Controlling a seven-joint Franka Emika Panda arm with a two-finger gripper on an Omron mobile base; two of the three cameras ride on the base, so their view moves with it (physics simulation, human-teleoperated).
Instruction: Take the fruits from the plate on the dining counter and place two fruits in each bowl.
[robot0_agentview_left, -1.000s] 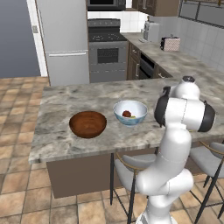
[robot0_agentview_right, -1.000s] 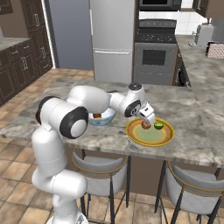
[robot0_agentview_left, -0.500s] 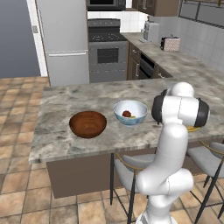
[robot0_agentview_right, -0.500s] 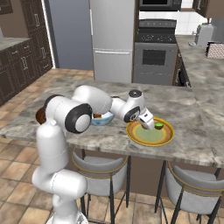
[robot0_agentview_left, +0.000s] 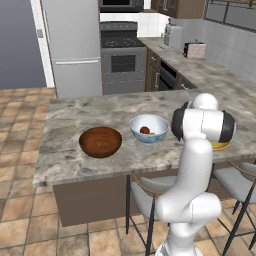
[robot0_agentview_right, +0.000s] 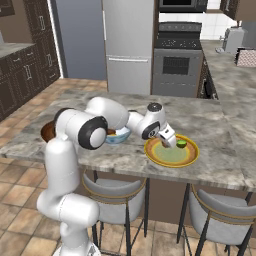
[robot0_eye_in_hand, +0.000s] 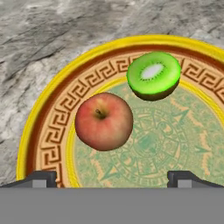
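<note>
Since approx. a sec ago my arm has swung a bit further over the plate (robot0_agentview_right: 171, 156) w/ the elbow drawn in closer to the base in the left base view; bowls and fruit haven't shifted. My tool (robot0_agentview_right: 168, 139) hangs over the plate's left part in the right base view, fingers spread wide, nothing held betw. them; in the hand view both fingertips (robot0_eye_in_hand: 40, 176) sit at the bottom edge, well apart, clear of the fruit. Plate (robot0_eye_in_hand: 48, 118) is yellow-rimmed w/ a brown key-pattern band and pale green centre, resting on the grey-beige marbled worktop (robot0_agentview_right: 215, 122). On it, hand view: reddish-peach apple (robot0_eye_in_hand: 103, 121) lying on the green centre near the inner band, stem dimple facing the cam, and a green kiwi half (robot0_eye_in_hand: 154, 75) just beside it, cut face up, overlapping the patterned band; the two look close but not touching. Kiwi (robot0_agentview_right: 181, 144) also shows on the plate's right side in the right base view. White bowl w/ pale blue sides (robot0_agentview_left: 149, 128) stands left of the plate on the same worktop, w/ a dark red fruit (robot0_agentview_left: 145, 130) inside and smth yellowish next to it, too small to tell. Brown wooden bowl (robot0_agentview_left: 100, 141) sits further left, near the white one but apart; can't make out anything in it.
</note>
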